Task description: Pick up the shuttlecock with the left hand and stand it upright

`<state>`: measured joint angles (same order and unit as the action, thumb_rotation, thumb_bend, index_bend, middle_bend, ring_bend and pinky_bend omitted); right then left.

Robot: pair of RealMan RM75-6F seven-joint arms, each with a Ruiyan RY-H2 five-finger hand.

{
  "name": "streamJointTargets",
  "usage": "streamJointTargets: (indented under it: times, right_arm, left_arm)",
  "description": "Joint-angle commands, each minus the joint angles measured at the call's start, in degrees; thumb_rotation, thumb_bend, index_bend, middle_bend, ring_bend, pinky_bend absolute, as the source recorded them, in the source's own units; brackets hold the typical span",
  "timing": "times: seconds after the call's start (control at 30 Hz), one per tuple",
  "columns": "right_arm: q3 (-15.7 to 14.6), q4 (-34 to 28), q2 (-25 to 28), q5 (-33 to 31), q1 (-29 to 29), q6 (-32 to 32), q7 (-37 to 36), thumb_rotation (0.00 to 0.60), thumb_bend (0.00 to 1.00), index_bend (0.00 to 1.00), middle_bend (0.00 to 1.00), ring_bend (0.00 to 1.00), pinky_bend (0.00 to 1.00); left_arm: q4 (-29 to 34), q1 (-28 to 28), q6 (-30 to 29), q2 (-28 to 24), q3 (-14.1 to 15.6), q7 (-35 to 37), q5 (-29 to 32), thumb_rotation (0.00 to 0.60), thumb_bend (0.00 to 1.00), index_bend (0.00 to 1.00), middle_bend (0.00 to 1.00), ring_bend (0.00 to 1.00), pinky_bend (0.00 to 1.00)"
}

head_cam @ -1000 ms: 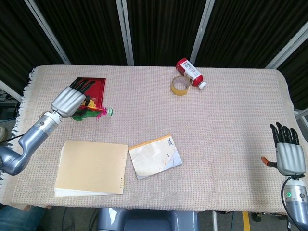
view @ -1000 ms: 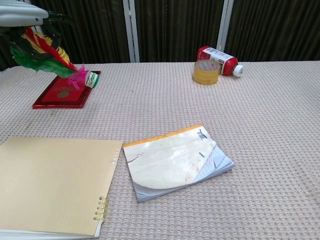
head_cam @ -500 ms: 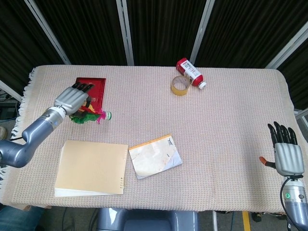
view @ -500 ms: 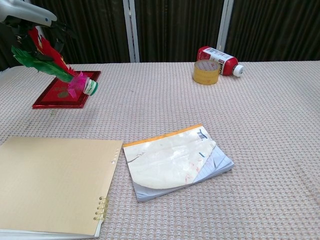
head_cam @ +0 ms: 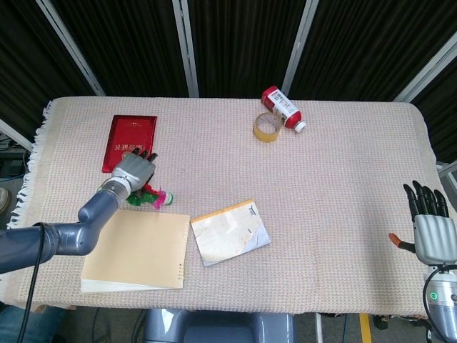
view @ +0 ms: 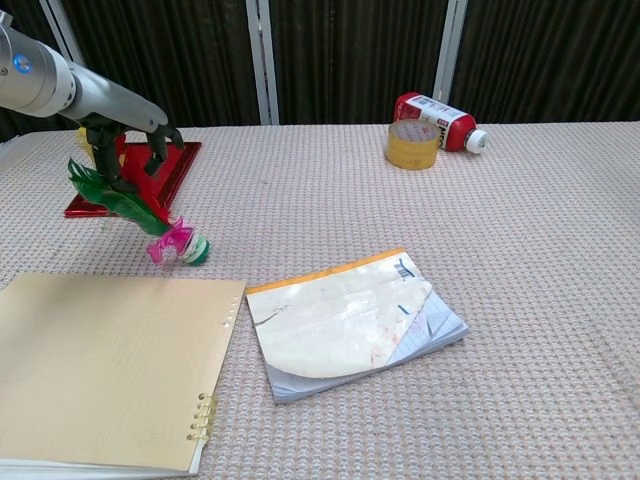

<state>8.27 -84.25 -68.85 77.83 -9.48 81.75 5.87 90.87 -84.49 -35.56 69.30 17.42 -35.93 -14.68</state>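
Layout as you left it on the table (head_cam: 343, 214):

- Rear centre-right: you had the roll of tape (head_cam: 267, 128) standing just in front and to the left of the bottle (head_cam: 283, 107), which lay on its side, the two touching or nearly so.
- Rear left: the flat booklet (head_cam: 130, 140) lay alone.
- Just in front of the booklet: your left hand (head_cam: 133, 170) held the shuttlecock (view: 140, 212) tilted, its base (view: 195, 250) down on or just above the cloth.
- Front left: the ring-bound notebook (head_cam: 136, 250) lay directly in front of the shuttlecock.
- Front centre: the notepad (head_cam: 230, 232) lay just right of the notebook.
- Far right edge: your right hand (head_cam: 430, 227) sat well apart from everything.
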Motion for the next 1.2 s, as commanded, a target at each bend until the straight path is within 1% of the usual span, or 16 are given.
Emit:
streamJointTargets:
  times: [0.03, 0.07, 0.1, 0.17, 0.2, 0.23, 0.27, 0.33, 0.5, 0.63, 0.83, 0.97, 1.03, 1.07, 1.13, 1.2]
  right_arm:
    - [0.04, 0.06, 0.01, 0.01, 0.08, 0.07, -0.11, 0.600, 0.07, 0.00, 0.00, 0.00, 0.00]
    - [0.04, 0.07, 0.00, 0.02, 0.10, 0.07, -0.06, 0.600, 0.07, 0.00, 0.00, 0.00, 0.00]
    - [0.04, 0.06, 0.00, 0.02, 0.10, 0.04, -0.01, 0.600, 0.07, 0.00, 0.00, 0.00, 0.00]
    - [0.02, -0.04, 0.02, 0.05, 0.10, 0.00, 0.10, 0.600, 0.07, 0.00, 0.00, 0.00, 0.00]
    - [0.03, -0.07, 0.02, 0.07, 0.08, -0.02, 0.25, 0.600, 0.07, 0.00, 0.00, 0.00, 0.00]
    - [0.02, -0.11, 0.01, 0.05, 0.08, -0.04, 0.35, 0.600, 0.08, 0.00, 0.00, 0.00, 0.00]
    - [0.01, -0.14, -0.01, 0.03, 0.08, -0.09, 0.46, 0.600, 0.08, 0.00, 0.00, 0.00, 0.00]
    - [-0.02, -0.09, -0.10, -0.05, 0.02, -0.31, 0.63, 0.600, 0.08, 0.00, 0.00, 0.00, 0.00]
    - [-0.09, -0.09, -0.25, -0.20, -0.20, -0.91, 1.15, 0.600, 0.07, 0.00, 0.00, 0.00, 0.00]
    - [-0.09, -0.12, -0.33, -0.23, -0.27, -1.06, 1.37, 0.600, 0.08, 0.00, 0.00, 0.00, 0.00]
    - [-0.26, -0.47, -0.40, 0.31, -0.16, -0.61, 1.93, 0.600, 0.08, 0.00, 0.00, 0.00, 0.00]
    - [-0.25, -0.48, -0.46, 0.08, -0.20, -0.85, 2.21, 0.600, 0.08, 0.00, 0.00, 0.00, 0.00]
    - [-0.26, -0.49, -0.44, 0.02, -0.21, -0.98, 2.18, 0.600, 0.08, 0.00, 0.00, 0.00, 0.00]
    - [-0.33, -0.53, -0.43, 0.07, -0.30, -1.19, 2.37, 0.600, 0.08, 0.00, 0.00, 0.00, 0.00]
    - [-0.34, -0.62, -0.44, 0.02, -0.35, -1.30, 2.57, 0.600, 0.08, 0.00, 0.00, 0.00, 0.00]
    - [-0.33, -0.66, -0.47, 0.01, -0.30, -1.19, 2.70, 0.600, 0.08, 0.00, 0.00, 0.00, 0.00]
  left_arm:
    - [-0.19, -1.52, -0.98, 1.50, 1.23, -1.66, 2.65, 0.599, 0.48, 0.45, 0.00, 0.00, 0.00]
    - [-0.40, -1.90, -1.02, 1.86, 1.49, -2.07, 3.57, 0.599, 0.46, 0.38, 0.00, 0.00, 0.00]
    - [-0.64, -2.24, -1.06, 2.22, 1.61, -2.37, 4.37, 0.599, 0.44, 0.34, 0.00, 0.00, 0.00]
    - [-1.15, -2.69, -1.09, 2.88, 1.66, -2.76, 5.32, 0.600, 0.34, 0.17, 0.00, 0.00, 0.00]
    - [-1.40, -2.83, -1.25, 3.21, 1.59, -2.90, 5.56, 0.600, 0.31, 0.13, 0.00, 0.00, 0.00]
    - [-1.55, -2.82, -1.49, 3.42, 1.45, -2.93, 5.39, 0.600, 0.26, 0.05, 0.00, 0.00, 0.00]
    - [-1.66, -2.68, -1.83, 3.57, 1.22, -2.85, 4.96, 0.600, 0.23, 0.01, 0.00, 0.00, 0.00]
    - [-1.77, -2.09, -2.80, 3.65, 0.40, -2.31, 3.38, 0.600, 0.19, 0.00, 0.00, 0.00, 0.00]
    - [-1.69, 0.38, -5.40, 2.78, -2.69, 0.48, -2.72, 0.600, 0.16, 0.00, 0.00, 0.00, 0.00]
    - [-2.65, 2.56, -5.79, 2.50, -5.12, 3.01, -7.08, 0.600, 0.15, 0.00, 0.00, 0.00, 0.00]
    - [-6.47, 6.23, -7.08, 4.48, -8.46, 6.18, -15.31, 0.600, 0.16, 0.00, 0.00, 0.00, 0.00]
    - [-7.42, 7.85, -7.46, 4.95, -10.40, 7.93, -18.75, 0.600, 0.16, 0.00, 0.00, 0.00, 0.00]
    - [-7.82, 9.00, -8.35, 5.13, -11.73, 9.34, -21.94, 0.600, 0.15, 0.00, 0.00, 0.00, 0.00]
    - [-7.97, 10.09, -10.70, 5.60, -13.83, 11.59, -26.12, 0.600, 0.15, 0.00, 0.00, 0.00, 0.00]
    - [-8.56, 12.07, -12.50, 6.20, -15.15, 15.26, -31.85, 0.600, 0.13, 0.00, 0.00, 0.00, 0.00]
    - [-8.12, 13.55, -12.61, 5.92, -16.46, 19.32, -36.32, 0.600, 0.12, 0.00, 0.00, 0.00, 0.00]
